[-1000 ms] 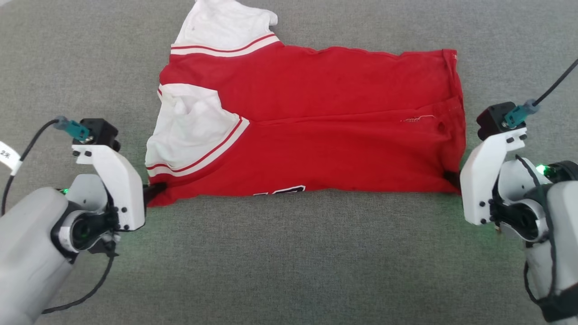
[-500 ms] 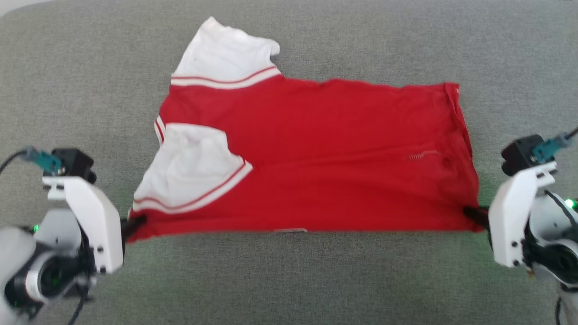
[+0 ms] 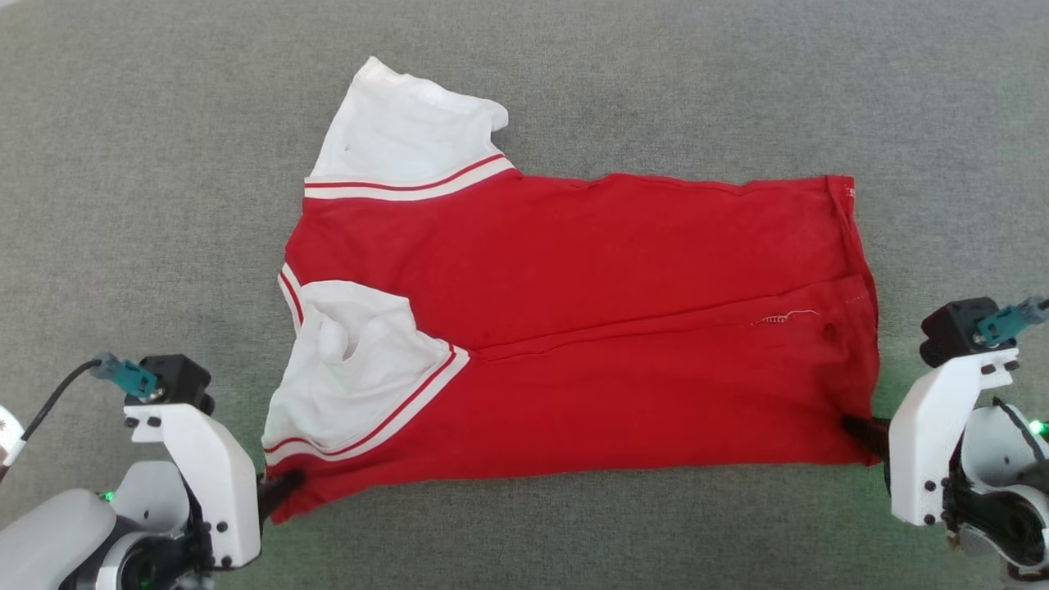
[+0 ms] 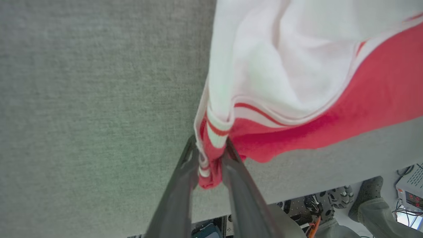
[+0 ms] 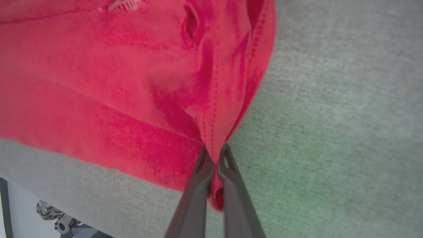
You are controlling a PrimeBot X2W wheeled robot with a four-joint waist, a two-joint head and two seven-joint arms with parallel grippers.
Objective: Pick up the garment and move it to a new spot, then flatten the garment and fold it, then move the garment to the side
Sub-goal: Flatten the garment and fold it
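Note:
The garment [image 3: 623,328] lies folded lengthwise on the grey table, red body to the right and white sleeves with striped trim to the left. One sleeve [image 3: 410,131] sticks out at the far side. The other sleeve [image 3: 352,385] is folded over the body. At the near left corner my left gripper [image 3: 283,483] pinches a bunched wad of trim and hem [image 4: 210,155], its fingers [image 4: 185,185] slightly apart around the cloth. My right gripper [image 3: 856,430] is shut tight on the near right hem corner [image 5: 214,155]. Lettering and number are hidden.
Grey fabric covers the table [image 3: 123,205] on all sides of the garment. In the left wrist view the table's near edge [image 4: 330,172] shows, with a person's foot [image 4: 366,195] and a white device [image 4: 409,193] on the floor below.
The head view has shifted. Both grippers drew the garment's near edge toward me. The black lettering that peeked out at the near fold is now hidden. The left fingers stand slightly wider.

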